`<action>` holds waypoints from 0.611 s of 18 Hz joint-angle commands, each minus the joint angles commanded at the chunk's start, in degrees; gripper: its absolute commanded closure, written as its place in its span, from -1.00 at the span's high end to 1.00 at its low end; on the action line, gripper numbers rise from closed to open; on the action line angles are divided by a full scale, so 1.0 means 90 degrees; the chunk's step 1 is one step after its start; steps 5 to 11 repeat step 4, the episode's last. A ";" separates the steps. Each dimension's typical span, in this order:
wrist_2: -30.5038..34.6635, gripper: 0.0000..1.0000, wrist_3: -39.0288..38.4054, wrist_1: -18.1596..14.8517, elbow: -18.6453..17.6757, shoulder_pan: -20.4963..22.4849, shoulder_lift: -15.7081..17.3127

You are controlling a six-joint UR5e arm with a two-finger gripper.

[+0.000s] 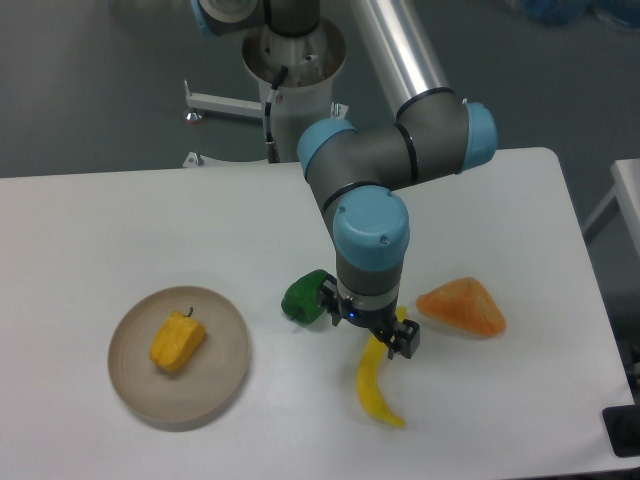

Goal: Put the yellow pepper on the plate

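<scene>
The yellow pepper (178,341) lies on the beige round plate (222,380) at the table's front left, its dark stem pointing up. My gripper (366,325) hangs far to the right of the plate, over the upper end of the banana and next to the green pepper. Its fingers show below the wrist, and they are wide open. Nothing shows in its grasp.
A green pepper (303,296) sits just left of the gripper. A yellow banana (375,385) lies below it, partly covered by the wrist. An orange wedge (463,306) rests to the right. The arm's base stands at the table's back edge.
</scene>
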 joint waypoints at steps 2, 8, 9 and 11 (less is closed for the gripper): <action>0.0019 0.99 0.0020 0.0000 0.0010 0.0000 -0.0010; 0.0020 0.99 0.0020 0.0010 0.0019 0.0000 -0.0010; 0.0020 0.99 0.0020 0.0010 0.0019 0.0000 -0.0010; 0.0020 0.99 0.0020 0.0010 0.0019 0.0000 -0.0010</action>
